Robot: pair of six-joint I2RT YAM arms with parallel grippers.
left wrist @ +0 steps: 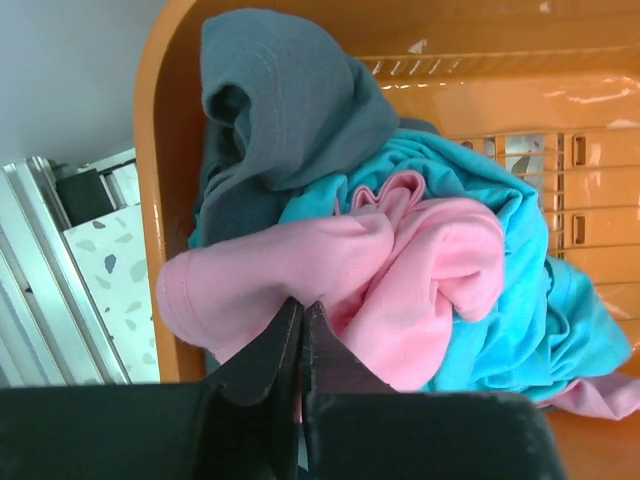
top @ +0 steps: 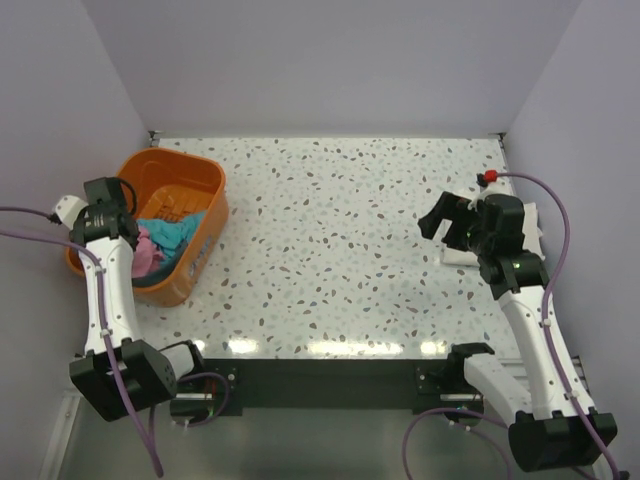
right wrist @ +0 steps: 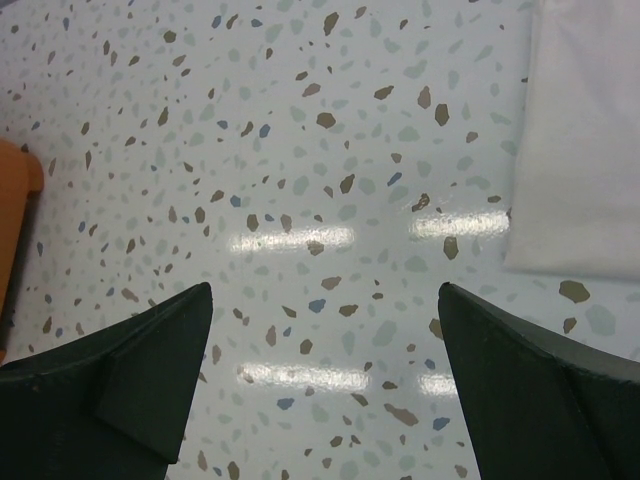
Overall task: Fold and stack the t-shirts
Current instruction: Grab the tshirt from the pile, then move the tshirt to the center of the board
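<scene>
The pink t-shirt (left wrist: pixel 400 270) lies crumpled on top of the pile in the orange basket, over the teal t-shirt (left wrist: pixel 540 320), with the dark slate-blue t-shirt (left wrist: pixel 290 100) bunched behind them. My left gripper (left wrist: pixel 302 308) reaches into the basket and is shut, empty, over the pink t-shirt. In the top view the left gripper (top: pixel 128 215) hangs over the pink t-shirt (top: pixel 150 255) and the teal t-shirt (top: pixel 182 230). The cream-white t-shirt (right wrist: pixel 580 140) lies folded flat at the table's right side. My right gripper (right wrist: pixel 325 330) is open and empty above bare table beside it.
The orange plastic basket (top: pixel 195 170) stands at the table's left side, its wall (left wrist: pixel 160 150) close around the left gripper; its edge (right wrist: pixel 15 190) also shows in the right wrist view. The speckled tabletop (top: pixel 330 240) lies between the arms. Walls close in the left, right and back.
</scene>
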